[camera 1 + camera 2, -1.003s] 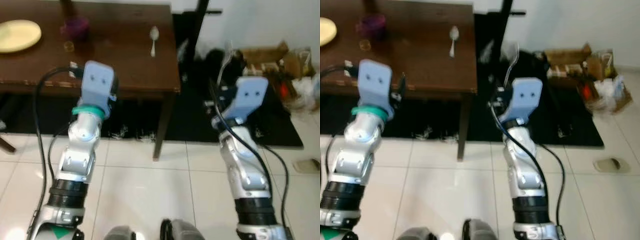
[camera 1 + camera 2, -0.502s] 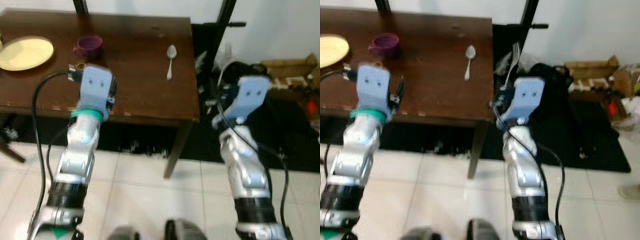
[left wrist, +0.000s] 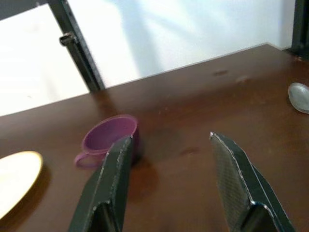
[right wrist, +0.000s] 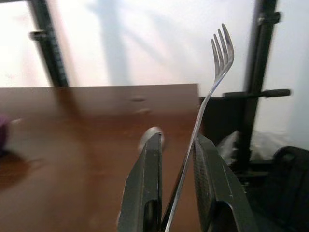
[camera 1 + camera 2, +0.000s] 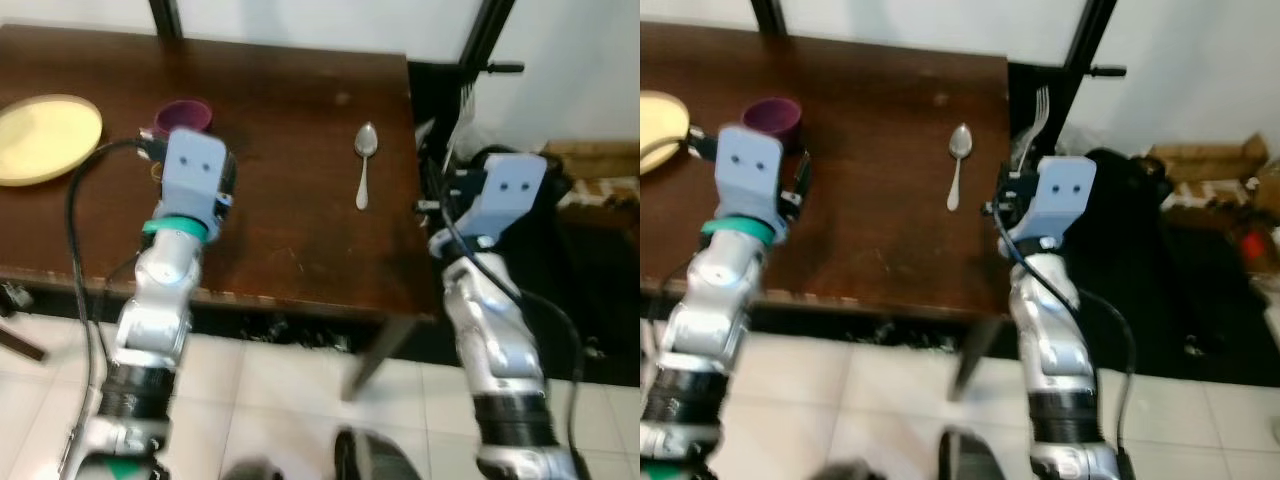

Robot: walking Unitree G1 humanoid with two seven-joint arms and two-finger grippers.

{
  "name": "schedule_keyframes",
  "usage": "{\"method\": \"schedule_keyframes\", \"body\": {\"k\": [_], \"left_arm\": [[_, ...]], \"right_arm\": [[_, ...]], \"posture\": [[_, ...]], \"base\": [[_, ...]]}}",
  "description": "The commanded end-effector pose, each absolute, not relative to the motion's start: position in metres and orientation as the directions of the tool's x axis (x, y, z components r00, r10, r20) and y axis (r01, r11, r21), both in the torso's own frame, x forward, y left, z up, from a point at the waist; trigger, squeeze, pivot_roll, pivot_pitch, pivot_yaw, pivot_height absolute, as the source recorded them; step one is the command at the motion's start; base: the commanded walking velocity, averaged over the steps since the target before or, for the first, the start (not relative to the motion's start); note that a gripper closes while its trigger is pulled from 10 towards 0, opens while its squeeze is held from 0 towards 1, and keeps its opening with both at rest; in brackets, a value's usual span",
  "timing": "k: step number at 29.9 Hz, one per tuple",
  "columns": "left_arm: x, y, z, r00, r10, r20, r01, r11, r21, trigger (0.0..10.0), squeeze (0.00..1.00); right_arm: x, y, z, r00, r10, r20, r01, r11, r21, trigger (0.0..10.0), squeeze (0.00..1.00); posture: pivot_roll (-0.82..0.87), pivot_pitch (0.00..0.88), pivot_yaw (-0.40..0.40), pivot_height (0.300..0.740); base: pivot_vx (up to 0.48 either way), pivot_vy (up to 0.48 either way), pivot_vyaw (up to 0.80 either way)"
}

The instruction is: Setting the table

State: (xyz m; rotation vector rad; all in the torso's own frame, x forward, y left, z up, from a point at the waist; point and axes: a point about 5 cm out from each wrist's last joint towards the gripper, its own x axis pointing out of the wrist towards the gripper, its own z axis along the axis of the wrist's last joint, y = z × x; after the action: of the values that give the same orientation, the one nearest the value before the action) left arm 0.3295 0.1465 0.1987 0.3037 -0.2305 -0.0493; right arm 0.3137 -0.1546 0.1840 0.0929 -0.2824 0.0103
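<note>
Between the fingers of the right end effector [image 4: 176,193] a fork [image 4: 208,101] is pinched, tines up, its long axis tilted slightly off vertical, off the table's right edge. Leftward on the table [image 5: 290,230] lies a spoon [image 5: 364,170], handle toward the robot; beyond it a purple cup [image 3: 108,137] and yellow plate [image 5: 40,135]. The left end effector [image 3: 169,169] hovers spread and empty near the cup.
</note>
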Motion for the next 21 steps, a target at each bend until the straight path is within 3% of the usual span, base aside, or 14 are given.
{"method": "schedule_keyframes", "body": {"k": [1,9,21], "left_arm": [[0.326,0.149,0.189,0.98,-0.088,0.176,0.029,0.949,0.314,10.0,0.0],[0.322,0.146,0.18,0.98,-0.167,0.105,0.129,0.946,0.298,10.0,0.0],[0.317,0.161,0.186,0.934,-0.355,0.027,0.341,0.914,0.218,10.0,0.0]], "right_arm": [[0.314,-0.154,0.181,0.965,-0.015,0.263,-0.008,0.996,0.085,10.0,0.0],[0.315,-0.156,0.179,0.969,-0.021,0.246,0.0,0.997,0.082,10.0,0.0],[0.329,-0.137,0.168,0.982,0.091,0.165,-0.107,0.99,0.092,10.0,0.0]], "posture": [[0.07,0.016,0.026,0.74],[0.07,0.023,0.027,0.74],[0.12,0.06,-0.002,0.74]], "base": [[0.0,0.0,0.0],[0.0,0.0,0.0],[0.0,0.0,0.0]]}}
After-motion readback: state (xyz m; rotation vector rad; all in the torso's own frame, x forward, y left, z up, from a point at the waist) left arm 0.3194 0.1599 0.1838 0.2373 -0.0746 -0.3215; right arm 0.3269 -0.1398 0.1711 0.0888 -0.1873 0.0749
